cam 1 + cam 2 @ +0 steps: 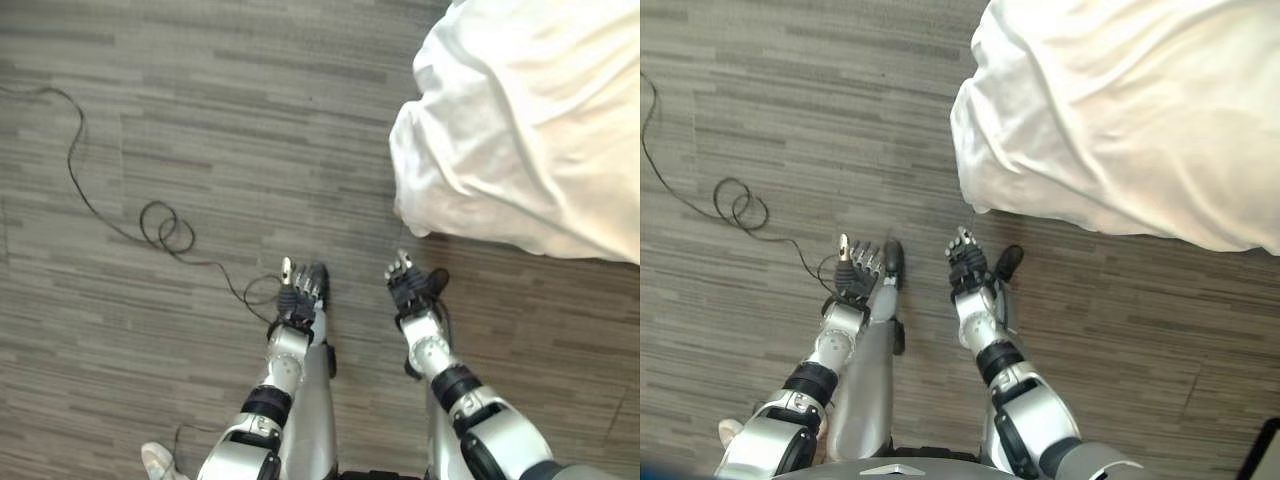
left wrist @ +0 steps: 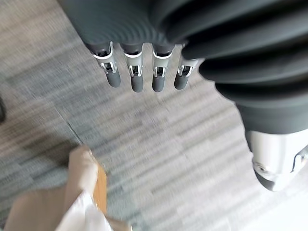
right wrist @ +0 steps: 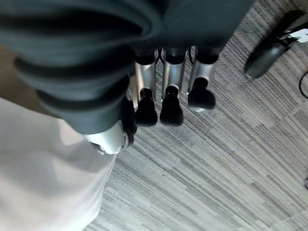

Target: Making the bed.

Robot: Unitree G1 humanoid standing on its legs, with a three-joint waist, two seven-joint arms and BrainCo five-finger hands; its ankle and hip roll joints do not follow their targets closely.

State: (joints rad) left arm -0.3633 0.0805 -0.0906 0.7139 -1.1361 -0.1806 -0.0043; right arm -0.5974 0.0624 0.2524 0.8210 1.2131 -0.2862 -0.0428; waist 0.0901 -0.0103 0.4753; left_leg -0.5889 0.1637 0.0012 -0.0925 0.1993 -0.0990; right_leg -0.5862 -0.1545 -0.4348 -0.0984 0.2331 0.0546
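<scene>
Both hands [image 1: 300, 290] [image 1: 408, 283] hang empty near the edge-cropped white bedding [image 1: 520, 130].

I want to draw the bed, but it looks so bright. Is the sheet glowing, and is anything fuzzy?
Left eye view: the sheet is washed out by glare at its upper edge, folds fading. Left wrist view: the floor looks smeared past the left hand. Right wrist view: the right hand is dark, the sheet dim.

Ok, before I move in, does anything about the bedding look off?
Yes: the white duvet is rumpled and its corner sags over the bed's edge toward the floor. The left hand hangs open and the right hand nearly closed, both holding nothing.
</scene>
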